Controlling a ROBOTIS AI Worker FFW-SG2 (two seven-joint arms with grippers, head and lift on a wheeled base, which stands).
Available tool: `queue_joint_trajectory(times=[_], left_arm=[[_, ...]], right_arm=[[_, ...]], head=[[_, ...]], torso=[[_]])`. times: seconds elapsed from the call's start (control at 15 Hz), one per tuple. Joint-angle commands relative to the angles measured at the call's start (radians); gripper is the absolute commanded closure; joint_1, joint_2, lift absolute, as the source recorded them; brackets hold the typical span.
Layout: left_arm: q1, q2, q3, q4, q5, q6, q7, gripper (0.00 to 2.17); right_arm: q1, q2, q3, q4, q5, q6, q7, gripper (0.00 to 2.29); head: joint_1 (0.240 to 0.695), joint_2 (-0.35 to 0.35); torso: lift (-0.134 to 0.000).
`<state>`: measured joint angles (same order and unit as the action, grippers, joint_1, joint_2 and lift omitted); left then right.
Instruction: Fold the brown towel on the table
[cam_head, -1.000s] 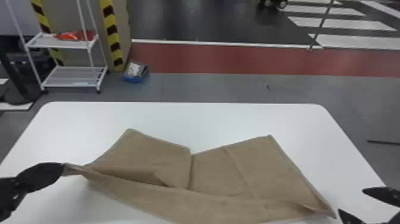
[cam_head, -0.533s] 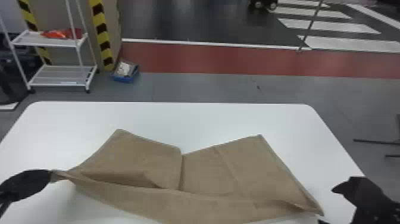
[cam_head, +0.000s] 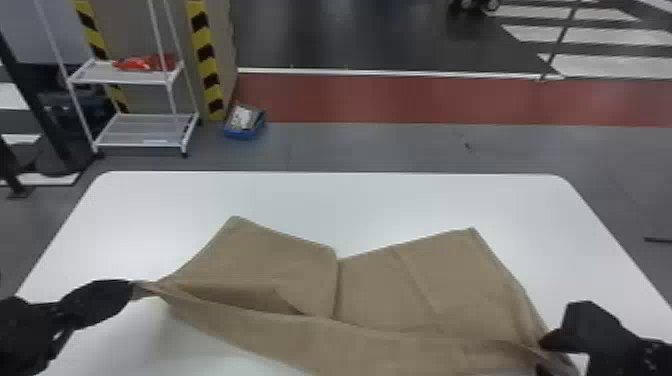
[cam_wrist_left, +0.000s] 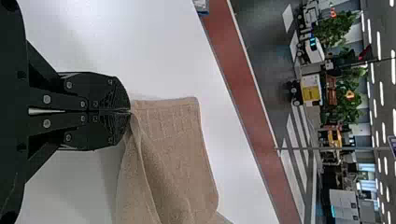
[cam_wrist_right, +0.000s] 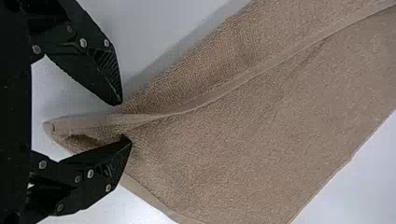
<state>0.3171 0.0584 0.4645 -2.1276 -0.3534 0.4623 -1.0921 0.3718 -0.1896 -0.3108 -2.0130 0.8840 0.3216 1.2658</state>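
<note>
Lying between left hand (cam_head: 132, 290) and right hand (cam_head: 541, 355), head view: brown towel (cam_head: 280, 270), on counter (cam_head: 375, 210). Left wrist view: clamped on one towel corner. Right wrist view: apart at another; best closed squarely before lifting.

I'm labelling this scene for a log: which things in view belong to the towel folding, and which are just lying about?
Part of the job:
- brown towel
- table
- left gripper, shut on a towel corner
- right gripper, fingers apart around a towel edge

Just lying about:
- white shelf rack
- red item on its upper shelf
- blue bin on the floor
</note>
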Motion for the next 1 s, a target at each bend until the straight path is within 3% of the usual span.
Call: queue_joint_trajectory(times=[0.0, 0.27, 0.4, 0.73, 0.93], left_arm=[[0.0, 0.001, 0.002, 0.001, 0.002, -0.006, 0.0, 1.35], [-0.001, 0.0, 0.003, -0.003, 0.002, -0.006, 0.0, 1.35], [-0.016, 0.001, 0.005, -0.018, 0.002, -0.003, 0.003, 1.35], [-0.104, 0.0, 0.022, -0.107, 0.002, 0.123, 0.006, 1.35], [-0.254, 0.0, -0.067, -0.092, -0.047, 0.227, 0.021, 1.35]], right_arm=[[0.007, 0.001, -0.06, -0.029, -0.073, -0.012, 0.0, 2.13], [0.01, 0.004, -0.183, -0.061, -0.183, -0.062, 0.069, 2.25], [-0.001, 0.007, -0.271, -0.095, -0.284, -0.062, 0.101, 2.25], [-0.109, 0.006, -0.453, -0.164, -0.525, 0.095, 0.101, 2.25], [-0.243, -0.008, -0.421, -0.133, -0.51, 0.221, 0.101, 2.25]], head=[[0.695, -0.037], [0.695, -0.06], [0.695, -0.073], [0.695, -0.115], [0.695, -0.139]], torso=[[-0.112], [-0.112], [-0.112], [-0.112], [-0.112]])
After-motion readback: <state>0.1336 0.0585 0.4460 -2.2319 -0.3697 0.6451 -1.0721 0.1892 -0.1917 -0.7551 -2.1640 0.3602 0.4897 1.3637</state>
